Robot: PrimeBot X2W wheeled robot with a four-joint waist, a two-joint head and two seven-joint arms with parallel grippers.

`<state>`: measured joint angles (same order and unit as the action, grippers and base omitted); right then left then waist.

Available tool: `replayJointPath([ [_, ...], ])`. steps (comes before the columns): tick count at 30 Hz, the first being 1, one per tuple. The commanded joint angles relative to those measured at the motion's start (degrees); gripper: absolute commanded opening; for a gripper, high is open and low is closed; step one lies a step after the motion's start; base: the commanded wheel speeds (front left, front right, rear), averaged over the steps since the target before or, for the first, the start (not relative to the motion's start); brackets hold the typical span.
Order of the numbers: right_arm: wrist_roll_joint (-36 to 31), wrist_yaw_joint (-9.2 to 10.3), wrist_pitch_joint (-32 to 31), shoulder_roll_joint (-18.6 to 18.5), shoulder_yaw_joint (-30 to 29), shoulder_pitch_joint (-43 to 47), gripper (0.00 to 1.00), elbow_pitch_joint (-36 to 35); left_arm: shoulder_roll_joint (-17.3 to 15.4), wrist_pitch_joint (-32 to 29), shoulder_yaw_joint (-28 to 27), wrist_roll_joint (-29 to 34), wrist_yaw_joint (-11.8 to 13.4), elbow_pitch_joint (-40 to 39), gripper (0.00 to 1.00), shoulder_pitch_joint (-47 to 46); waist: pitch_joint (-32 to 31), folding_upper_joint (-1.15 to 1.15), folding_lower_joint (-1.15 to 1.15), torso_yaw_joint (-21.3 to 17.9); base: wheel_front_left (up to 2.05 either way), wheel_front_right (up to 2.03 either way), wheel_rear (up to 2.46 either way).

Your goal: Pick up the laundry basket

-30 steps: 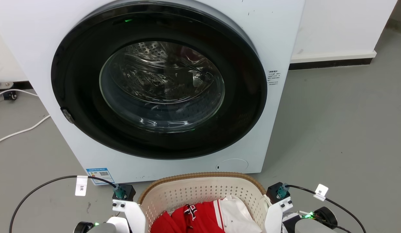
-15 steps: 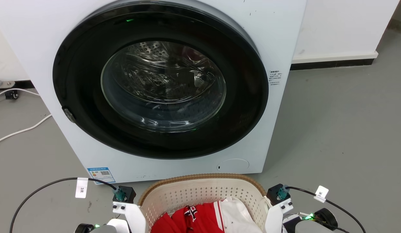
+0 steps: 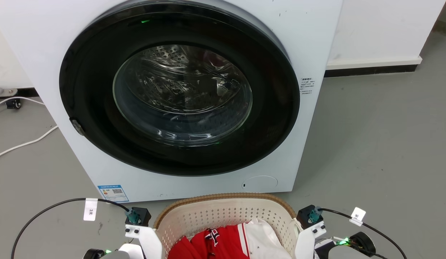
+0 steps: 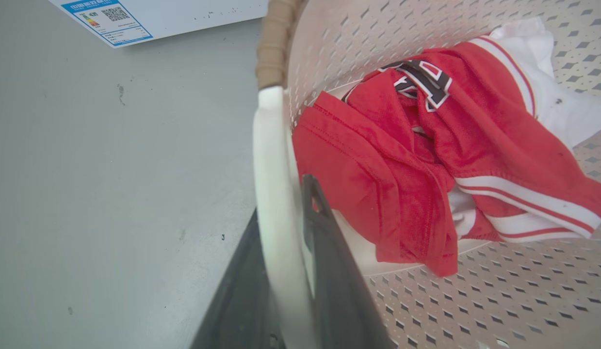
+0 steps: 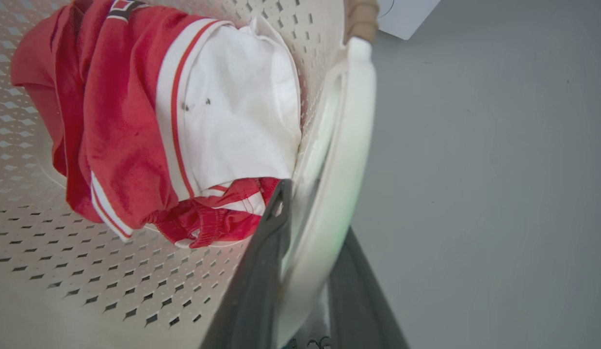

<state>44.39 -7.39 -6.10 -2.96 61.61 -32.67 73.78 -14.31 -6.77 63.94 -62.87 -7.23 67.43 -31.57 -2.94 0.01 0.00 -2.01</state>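
Astride laundry basket (image 3: 208, 216) handles (image 4: 273, 160), left pincer (image 4: 281, 203) and right pincer (image 5: 314, 208) seemingly clamp, tips half-hidden.

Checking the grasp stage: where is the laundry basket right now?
Head view, bottom centre: the laundry basket is just before the washing machine, with the left gripper and right gripper each straddling a white side handle.

Grey floor (image 3: 370, 144) carries washing machine (image 3: 179, 90); white cable (image 3: 25, 145) lies left of it.
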Motion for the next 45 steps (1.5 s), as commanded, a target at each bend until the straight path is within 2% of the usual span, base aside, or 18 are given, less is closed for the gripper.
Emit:
replayJointPath([
  [1,0.1,-0.18,0.3,0.0,0.3,0.0,0.0,-0.1,-0.1,0.6,0.3,-0.2,-0.4,-0.1,0.0,-0.8,0.0,-0.01,0.0,0.0,0.0,0.0,0.0],
  [45,2.8,-0.19,0.1,-0.3,3.4,-0.6,0.0,0.0,-0.1,2.4,5.6,-5.2,-0.4,0.7,0.0,-2.3,0.2,-0.01,0.0,0.2,0.0,0.0,0.0],
])
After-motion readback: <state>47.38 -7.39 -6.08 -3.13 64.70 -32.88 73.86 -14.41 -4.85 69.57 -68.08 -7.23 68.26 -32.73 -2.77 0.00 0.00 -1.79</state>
